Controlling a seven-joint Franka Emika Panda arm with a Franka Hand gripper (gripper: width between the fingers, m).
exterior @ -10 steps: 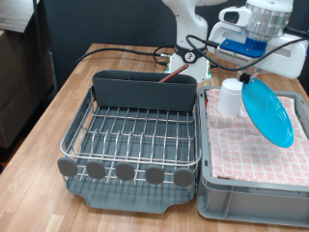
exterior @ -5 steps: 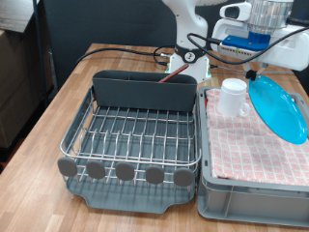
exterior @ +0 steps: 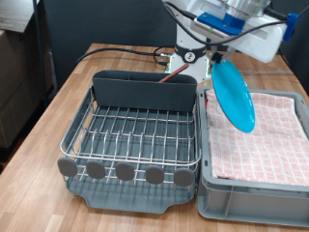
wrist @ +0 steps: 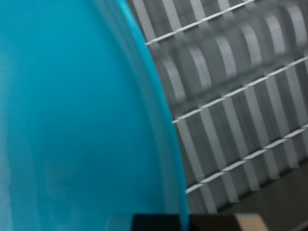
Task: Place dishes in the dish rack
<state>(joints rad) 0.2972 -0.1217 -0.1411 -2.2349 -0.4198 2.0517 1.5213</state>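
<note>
Item: two-finger gripper (exterior: 221, 48) of the white robot arm (exterior: 237, 21) — near the exterior view's top right, closed on the upper rim of a round light-blue plate (exterior: 233, 94). The fingers themselves are visible below arm body and cables.

Item: the plate — hangs on edge directly below the gripper, nearly upright and slightly tilted, clear of any surface. It sits over the left part of the bin. In the wrist view the plate (wrist: 77, 115) fills most of the picture, blurred, with rack wires (wrist: 241, 106) behind it.

Item: silver wire dish rack with dark grey tray (exterior: 135, 135) — below the gripper and toward the exterior view's left, on a wooden table (exterior: 68, 97); its tall dark grey back compartment (exterior: 145, 89) lies nearest the gripper.

Item: grey plastic bin lined with red-checked cloth (exterior: 275, 135) — below the gripper, toward the exterior view's right, just beside the rack.
</note>
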